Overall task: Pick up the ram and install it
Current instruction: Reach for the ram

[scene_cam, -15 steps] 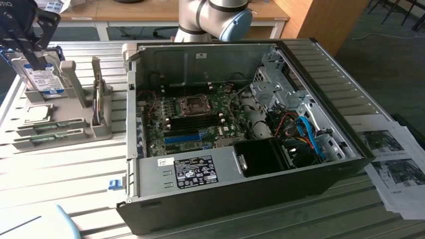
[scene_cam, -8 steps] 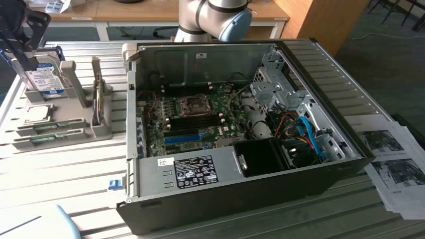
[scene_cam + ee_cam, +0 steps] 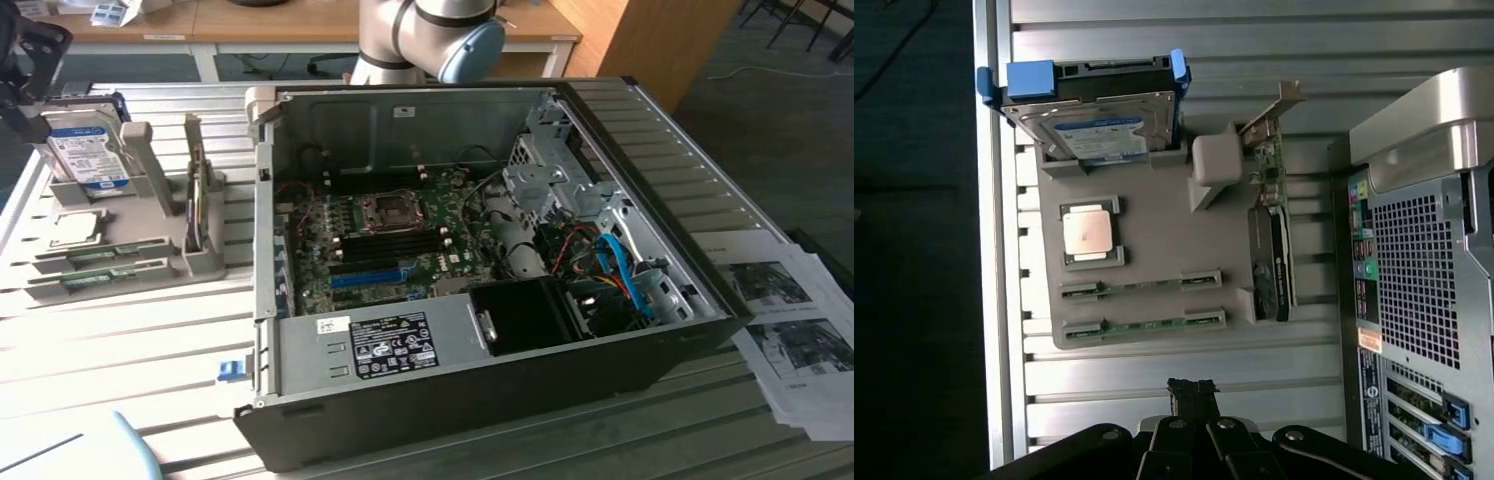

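Wrist view: ram (image 3: 1144,326) in holder (image 3: 1164,235); closed gripper (image 3: 1192,388) near, not touching

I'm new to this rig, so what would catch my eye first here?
The open computer case, its motherboard bared, dominates the exterior view's middle. On that view's left, a grey holder carries a hard drive and the ram. The shut claw hovers near the holder.

An open computer case (image 3: 641,150) sits mid-frame, its motherboard (image 3: 387,240) exposed. At left, a grey holder (image 3: 144,248) carries an upright hard drive (image 3: 83,150) and two ram sticks (image 3: 96,258). Printed papers (image 3: 787,330) lie at lower right.
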`<state>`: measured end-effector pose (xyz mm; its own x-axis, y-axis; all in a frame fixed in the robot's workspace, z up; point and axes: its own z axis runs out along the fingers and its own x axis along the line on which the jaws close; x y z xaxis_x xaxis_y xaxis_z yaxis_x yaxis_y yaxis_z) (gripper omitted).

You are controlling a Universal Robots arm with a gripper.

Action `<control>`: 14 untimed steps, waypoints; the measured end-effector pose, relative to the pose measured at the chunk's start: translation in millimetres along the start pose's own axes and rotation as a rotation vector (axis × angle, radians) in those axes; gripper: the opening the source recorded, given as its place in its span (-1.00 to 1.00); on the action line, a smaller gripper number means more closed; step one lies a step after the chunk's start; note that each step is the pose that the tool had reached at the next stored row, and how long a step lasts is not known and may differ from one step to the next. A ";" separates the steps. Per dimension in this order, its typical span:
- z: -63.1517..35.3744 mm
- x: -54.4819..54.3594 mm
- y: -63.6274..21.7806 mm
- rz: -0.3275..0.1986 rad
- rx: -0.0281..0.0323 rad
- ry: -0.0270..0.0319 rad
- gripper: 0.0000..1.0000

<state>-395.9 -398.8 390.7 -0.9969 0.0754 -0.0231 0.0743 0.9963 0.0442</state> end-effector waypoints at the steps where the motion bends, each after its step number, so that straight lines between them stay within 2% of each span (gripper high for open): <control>1: 0.0 2.0 -0.2 0.000 0.0002 0.0001 -0.81; 14: 0.1 22.3 -1.7 0.000 0.0008 0.0014 -0.81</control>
<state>-418.2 -398.8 390.1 -0.9969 0.0754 -0.0216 0.0744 0.9963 0.0433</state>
